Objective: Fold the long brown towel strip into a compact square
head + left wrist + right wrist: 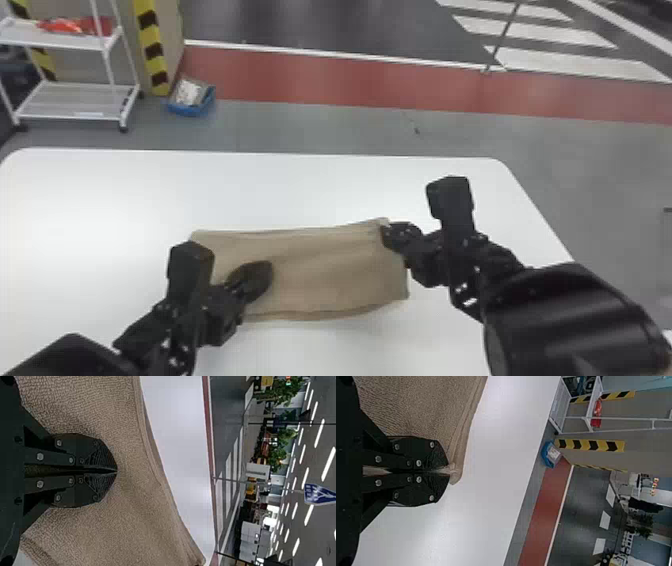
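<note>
The brown towel [320, 270] lies folded into a wide rectangle near the middle of the table, with layered edges. My left gripper [270, 275] is over the towel's left part, shut, its fingertips together. In the left wrist view the same gripper [116, 471] stands against the brown towel [130, 510], no cloth visible between its tips; whether it touches the towel I cannot tell. At the towel's far right corner is my right gripper [384, 231]. The right wrist view has that gripper [448, 470] shut on a corner of the towel [423, 407].
The white table [125, 195] extends around the towel, its rounded far right corner beyond the right arm. Past the table, on the floor, stand a white shelf cart [75, 95] and a blue bin [192, 107] beside a striped pillar.
</note>
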